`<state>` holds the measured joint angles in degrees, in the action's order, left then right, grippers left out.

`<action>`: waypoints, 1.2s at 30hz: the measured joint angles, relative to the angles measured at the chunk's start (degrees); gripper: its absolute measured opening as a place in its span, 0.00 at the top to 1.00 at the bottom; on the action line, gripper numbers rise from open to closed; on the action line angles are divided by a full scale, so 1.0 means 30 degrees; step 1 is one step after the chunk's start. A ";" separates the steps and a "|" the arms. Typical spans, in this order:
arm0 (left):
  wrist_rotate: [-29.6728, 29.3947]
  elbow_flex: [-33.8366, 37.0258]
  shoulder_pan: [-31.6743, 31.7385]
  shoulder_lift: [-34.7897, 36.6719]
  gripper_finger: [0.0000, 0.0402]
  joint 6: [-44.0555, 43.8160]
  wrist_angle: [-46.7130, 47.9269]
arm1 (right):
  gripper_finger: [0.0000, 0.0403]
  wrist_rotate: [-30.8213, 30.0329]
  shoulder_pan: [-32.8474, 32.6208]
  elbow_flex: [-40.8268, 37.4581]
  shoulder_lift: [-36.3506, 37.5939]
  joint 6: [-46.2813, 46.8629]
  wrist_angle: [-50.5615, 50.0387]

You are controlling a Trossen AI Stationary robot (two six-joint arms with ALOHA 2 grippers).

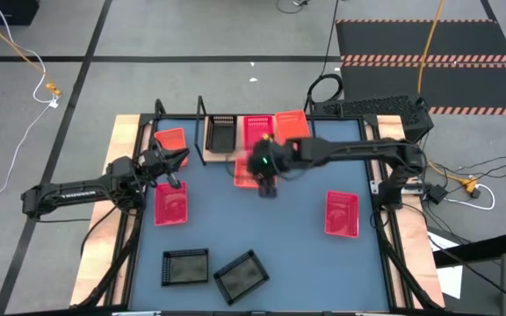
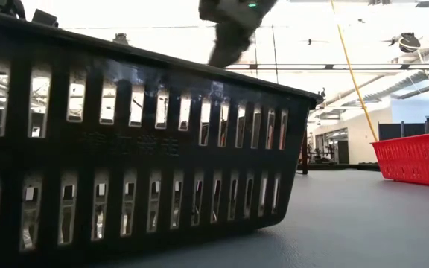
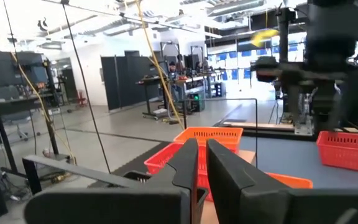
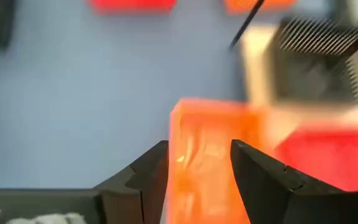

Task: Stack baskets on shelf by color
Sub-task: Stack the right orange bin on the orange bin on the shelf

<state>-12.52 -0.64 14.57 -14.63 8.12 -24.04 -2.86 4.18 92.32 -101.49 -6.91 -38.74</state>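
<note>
**Overhead, right gripper moves above an orange basket at the shelf's near edge**

Seen from above, the shelf (image 1: 235, 140) runs left to right along the far side of the blue table (image 1: 297, 237). On it sit a black basket (image 1: 221, 133), a pinkish-red basket (image 1: 257, 132) and an orange one (image 1: 292, 125), side by side, each with its long axis running near to far.

The right gripper (image 1: 266, 183) reaches in from the right, just near of the shelf. In its wrist view the fingers (image 4: 148, 174) stand on either side of the rim of an orange basket (image 4: 207, 149), not clasping it; the basket's long axis runs straight away from the fingers. From above, this orange basket (image 1: 246, 171) lies half under the arm, touching the shelf's near edge.

The left gripper (image 1: 176, 160) sits at the left side, beside another orange basket (image 1: 172, 140) at the shelf's left end. Its fingers (image 3: 185, 165) are nearly together with nothing between them.

Elsewhere on the table: a pinkish-red basket (image 1: 171, 204) near the left arm and another (image 1: 341, 213) to the right, both long axis near to far. Two black baskets lie at the near edge, one (image 1: 186, 267) lengthwise left to right, the other (image 1: 241, 276) skewed. One black basket (image 2: 125, 149) fills the low view.
</note>
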 joint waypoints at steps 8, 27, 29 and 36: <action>0.0171 0.0004 0.0000 0.0007 0.91 -0.1411 0.0401 | 0.61 0.0066 -0.3330 -0.7873 0.4723 0.3912 -0.0095; 0.4687 0.0004 -0.0075 0.0007 0.91 -0.0361 -0.2183 | 0.62 -0.1041 -0.6662 -2.3121 1.0420 0.8004 2.6408; 0.4693 0.0002 -0.0161 0.0007 0.91 -0.0279 -0.2105 | 0.62 -0.0770 -0.6502 -2.3468 0.9951 0.7980 2.7725; 0.4825 -0.0003 -0.0266 -0.0797 0.91 -0.0054 -0.2381 | 0.62 0.0023 -0.6395 -2.0991 0.7642 0.6300 2.6067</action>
<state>1.95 -0.64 13.77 -17.02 7.96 -31.18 -2.79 -15.00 29.34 -78.57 11.99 39.46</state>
